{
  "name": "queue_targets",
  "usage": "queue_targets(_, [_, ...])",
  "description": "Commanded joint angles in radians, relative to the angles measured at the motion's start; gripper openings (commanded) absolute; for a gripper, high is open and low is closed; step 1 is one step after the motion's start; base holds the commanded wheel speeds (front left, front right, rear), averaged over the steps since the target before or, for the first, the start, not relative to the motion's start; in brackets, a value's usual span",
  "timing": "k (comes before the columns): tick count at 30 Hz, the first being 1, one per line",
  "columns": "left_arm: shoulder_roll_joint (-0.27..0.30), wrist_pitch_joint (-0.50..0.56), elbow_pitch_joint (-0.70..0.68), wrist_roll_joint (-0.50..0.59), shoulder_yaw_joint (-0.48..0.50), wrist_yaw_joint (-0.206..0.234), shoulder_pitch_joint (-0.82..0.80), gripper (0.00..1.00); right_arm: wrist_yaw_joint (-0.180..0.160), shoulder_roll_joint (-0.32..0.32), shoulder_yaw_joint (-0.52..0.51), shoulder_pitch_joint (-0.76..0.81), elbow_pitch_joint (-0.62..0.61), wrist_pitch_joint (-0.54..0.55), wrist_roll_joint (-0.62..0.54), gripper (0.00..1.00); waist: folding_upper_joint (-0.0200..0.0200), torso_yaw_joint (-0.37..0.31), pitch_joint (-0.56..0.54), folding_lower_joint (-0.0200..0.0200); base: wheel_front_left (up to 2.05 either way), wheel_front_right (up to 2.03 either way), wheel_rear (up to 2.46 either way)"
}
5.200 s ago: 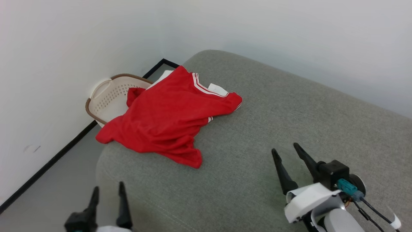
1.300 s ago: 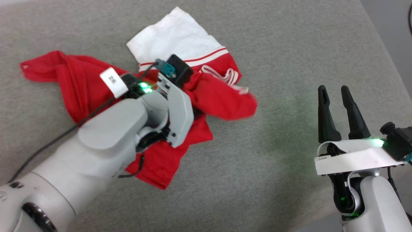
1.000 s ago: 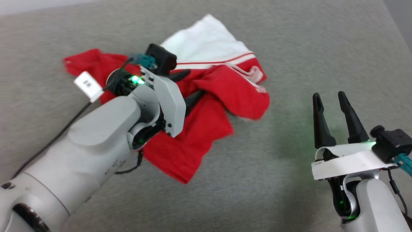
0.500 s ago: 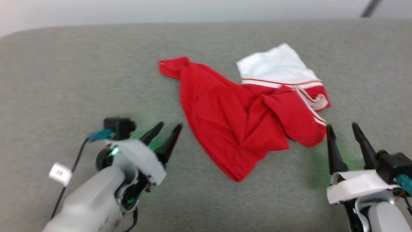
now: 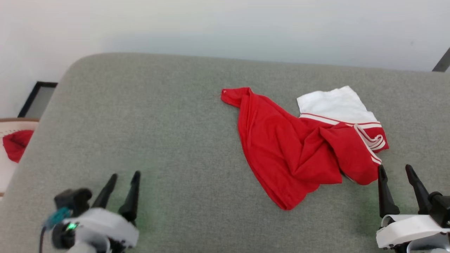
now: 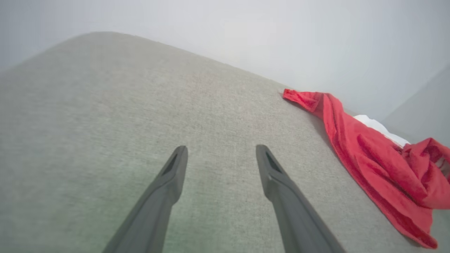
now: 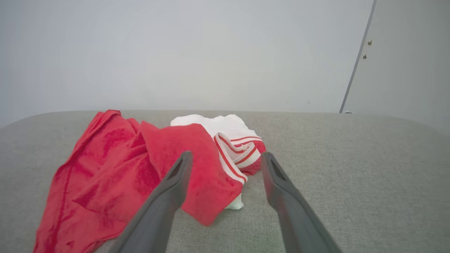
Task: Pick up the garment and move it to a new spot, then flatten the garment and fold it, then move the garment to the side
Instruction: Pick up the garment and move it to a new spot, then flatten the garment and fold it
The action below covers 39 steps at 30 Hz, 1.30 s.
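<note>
The garment [image 5: 295, 147], a red T-shirt with a white sleeve panel and striped trim, lies crumpled on the grey cushion [image 5: 158, 116] right of centre. It also lies at the right of the left wrist view as the garment [image 6: 379, 158] and ahead of the fingers in the right wrist view as the garment [image 7: 147, 168]. My left gripper [image 5: 123, 175] stands open at the lower left, well apart from the shirt, holding nothing. At the lower right my right gripper [image 5: 395, 168] is open, its fingertips just short of the shirt's near edge.
A pale basket [image 5: 10, 133] holding a small red cloth [image 5: 15, 144] stands off the cushion's left end. A white wall [image 5: 225, 28] runs behind the cushion. A dark floor line [image 5: 35, 95] shows at the far left.
My left gripper has drawn back to the lower left. The shirt lies free on the cushion. The head camera has swung and tilted up.
</note>
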Motion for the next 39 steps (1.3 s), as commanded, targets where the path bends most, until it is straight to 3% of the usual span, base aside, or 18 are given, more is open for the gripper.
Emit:
queue_targets(1, [-0.010, 0.000, -0.029, 0.052, 0.044, 0.013, 0.043, 1.00, 0.000, -0.003, -0.004, 0.016, -0.003, 0.000, 0.006, 1.00, 0.0000, 0.001, -0.028, 0.0000, 0.00, 0.00, 0.00])
queue_targets(7, [-0.058, 0.000, -0.194, 0.322, 0.213, 0.053, 0.187, 1.00, 0.000, -0.001, -0.030, 0.018, -0.027, 0.000, 0.015, 1.00, 0.0000, -0.023, -0.053, 0.0000, 0.00, 0.00, 0.00])
queue_targets(11, [-0.108, 0.000, -0.266, 0.421, 0.291, 0.039, 0.244, 1.00, 0.000, 0.003, -0.038, 0.022, -0.040, 0.000, 0.022, 1.00, 0.0000, -0.033, -0.067, 0.0000, 0.00, 0.00, 0.00])
queue_targets(22, [-0.213, 0.000, -0.254, 0.524, 0.386, -0.030, 0.270, 1.00, 0.000, 0.004, -0.015, 0.017, -0.027, -0.001, 0.028, 1.00, 0.0000, -0.043, -0.046, 0.0000, 0.00, 0.00, 0.00])
queue_targets(33, [-0.274, 0.000, -0.257, 0.548, 0.433, -0.057, 0.262, 1.00, 0.000, -0.020, 0.023, -0.017, -0.024, 0.005, 0.022, 1.00, 0.0000, -0.043, -0.037, 0.0000, 0.00, 0.00, 0.00])
queue_targets(37, [-0.301, 0.000, -0.251, 0.544, 0.435, -0.064, 0.259, 1.00, 0.000, -0.084, 0.118, -0.094, 0.003, 0.103, 0.049, 1.00, 0.0000, -0.036, -0.026, 0.0000, 0.00, 0.00, 0.00])
queue_targets(39, [-0.320, 0.000, -0.250, 0.544, 0.425, -0.066, 0.248, 1.00, 0.000, -0.143, 0.198, -0.198, 0.024, 0.213, 0.101, 1.00, 0.0000, -0.019, -0.007, 0.0000, 0.00, 0.00, 0.00])
